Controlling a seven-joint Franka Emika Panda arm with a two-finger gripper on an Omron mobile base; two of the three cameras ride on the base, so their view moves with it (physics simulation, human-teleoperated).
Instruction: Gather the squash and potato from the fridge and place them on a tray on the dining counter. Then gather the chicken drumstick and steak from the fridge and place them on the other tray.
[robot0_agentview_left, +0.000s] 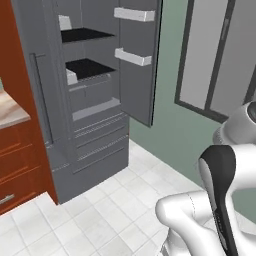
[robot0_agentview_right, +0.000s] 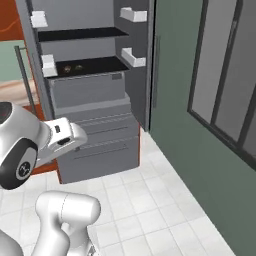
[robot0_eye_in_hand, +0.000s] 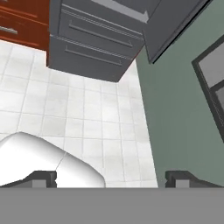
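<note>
Claw (robot0_eye_in_hand: 109, 179) released, empty, above floor tiles; I judge two small firm lumps (robot0_agentview_right: 72, 67) on the lower fridge (robot0_agentview_right: 90, 100) shelf's left part need gripping across their width.

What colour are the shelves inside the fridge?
Black; the shelves show best in the right base view.

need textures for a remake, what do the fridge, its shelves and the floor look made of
Fridge: grey brushed steel, judging by its flat matte sheen.
Shelves: black, perhaps glass or plastic.
Floor: glossy white square tiles with grey grout lines, likely ceramic.
</note>
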